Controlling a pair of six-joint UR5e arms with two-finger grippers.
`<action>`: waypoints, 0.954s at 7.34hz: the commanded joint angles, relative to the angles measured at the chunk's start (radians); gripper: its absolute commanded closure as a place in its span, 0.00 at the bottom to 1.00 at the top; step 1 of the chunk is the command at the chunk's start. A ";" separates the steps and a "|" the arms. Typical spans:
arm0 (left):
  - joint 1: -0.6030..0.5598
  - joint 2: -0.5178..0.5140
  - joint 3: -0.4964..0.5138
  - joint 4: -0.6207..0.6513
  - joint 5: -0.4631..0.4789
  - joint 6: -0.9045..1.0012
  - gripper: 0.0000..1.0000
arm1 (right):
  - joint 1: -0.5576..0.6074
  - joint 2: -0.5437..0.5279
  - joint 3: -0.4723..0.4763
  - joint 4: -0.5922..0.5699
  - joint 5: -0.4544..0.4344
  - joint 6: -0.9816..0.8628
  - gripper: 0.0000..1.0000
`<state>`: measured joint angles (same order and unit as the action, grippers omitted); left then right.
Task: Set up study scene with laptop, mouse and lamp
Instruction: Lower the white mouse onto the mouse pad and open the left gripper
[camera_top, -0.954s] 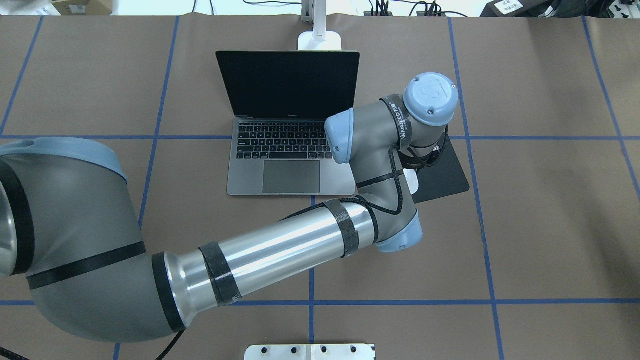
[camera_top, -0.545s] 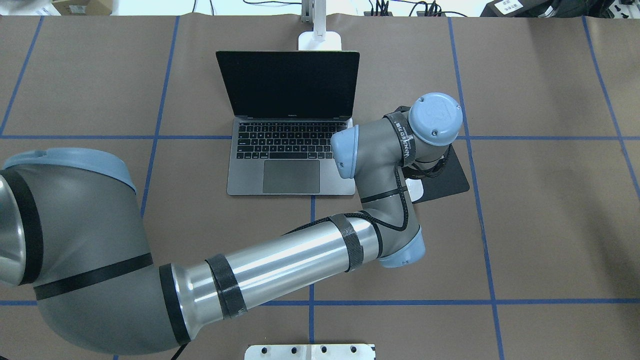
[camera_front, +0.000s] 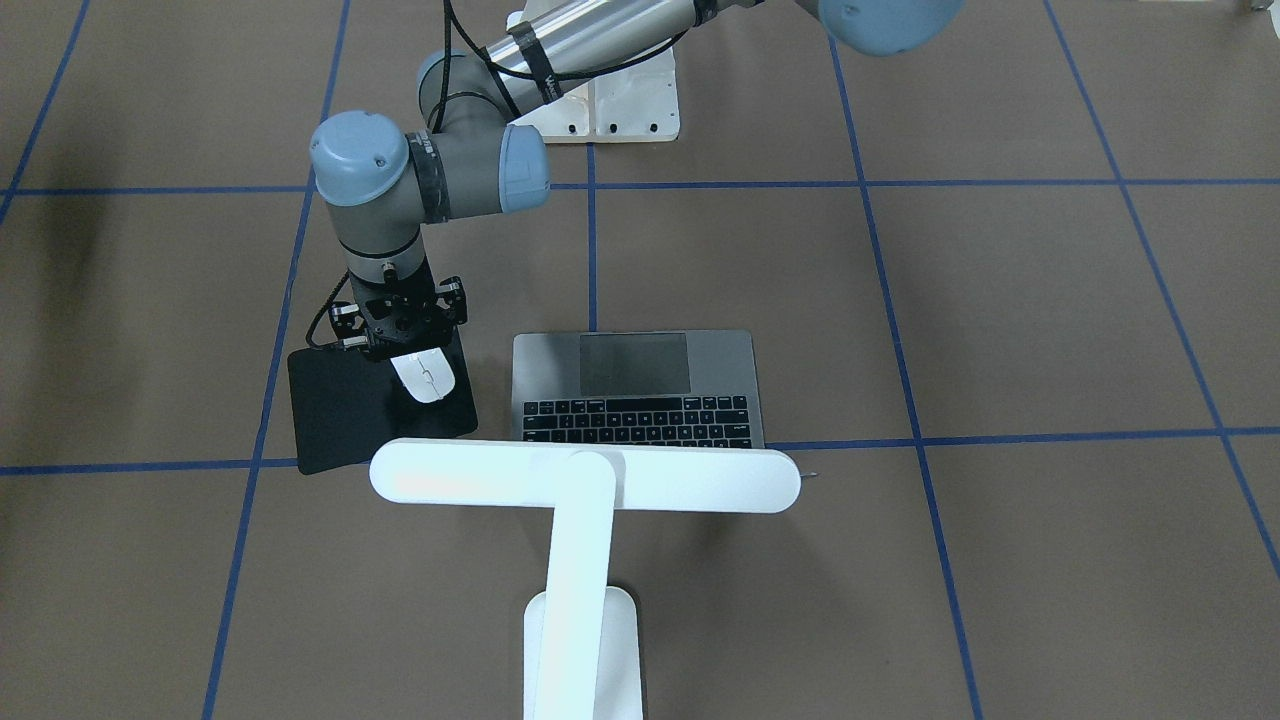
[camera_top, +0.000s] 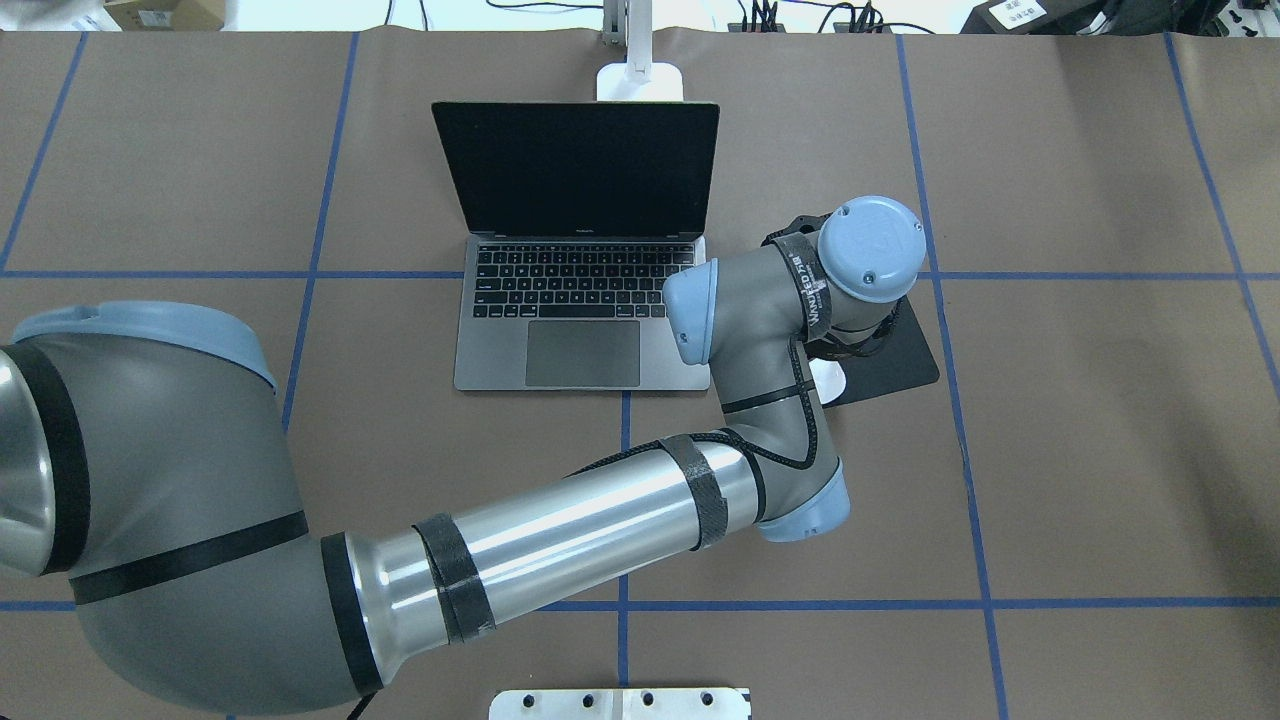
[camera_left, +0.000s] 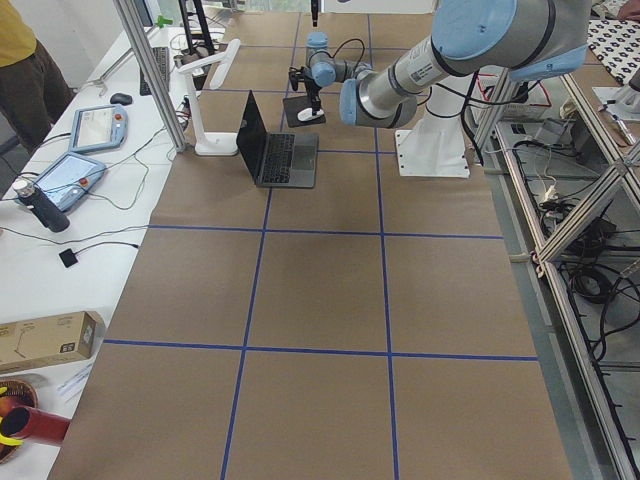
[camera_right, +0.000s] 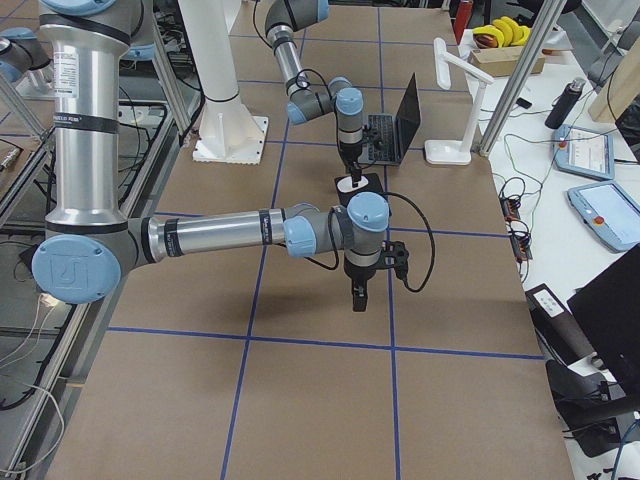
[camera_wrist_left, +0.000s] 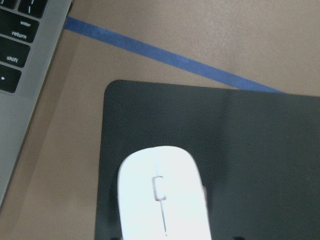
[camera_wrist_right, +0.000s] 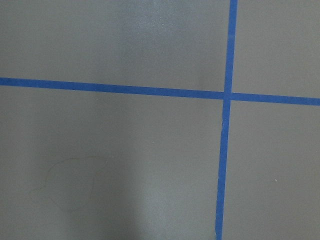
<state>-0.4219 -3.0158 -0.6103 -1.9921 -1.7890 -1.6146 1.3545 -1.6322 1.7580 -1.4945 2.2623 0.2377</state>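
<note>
The grey laptop stands open at the table's middle, screen dark. The white lamp stands behind it, its bar head over the screen edge. My left gripper points down over the black mouse pad to the laptop's right and is opening at the rear end of the white mouse. In the left wrist view the mouse lies at or just above the pad. My right gripper hangs over bare table in the exterior right view; I cannot tell whether it is open or shut.
A white bolted pedestal sits at the table's near edge. Blue tape lines cross the brown table cover. A side bench with tablets runs past the lamp.
My left wrist has moved a little to the right and back toward the robot over the mouse pad, and the mouse has shifted with it. Little has moved in the last half second.
</note>
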 joint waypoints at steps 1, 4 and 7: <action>-0.001 0.000 -0.022 -0.001 0.002 -0.001 0.00 | 0.000 0.000 -0.003 0.005 0.000 0.000 0.00; -0.006 0.023 -0.200 0.147 -0.018 0.025 0.00 | 0.000 0.002 -0.008 0.006 -0.001 -0.001 0.00; -0.026 0.180 -0.574 0.410 -0.110 0.135 0.00 | 0.000 0.000 -0.005 0.008 -0.001 -0.006 0.00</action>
<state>-0.4377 -2.9150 -1.0127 -1.6963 -1.8808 -1.5394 1.3545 -1.6315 1.7514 -1.4870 2.2607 0.2346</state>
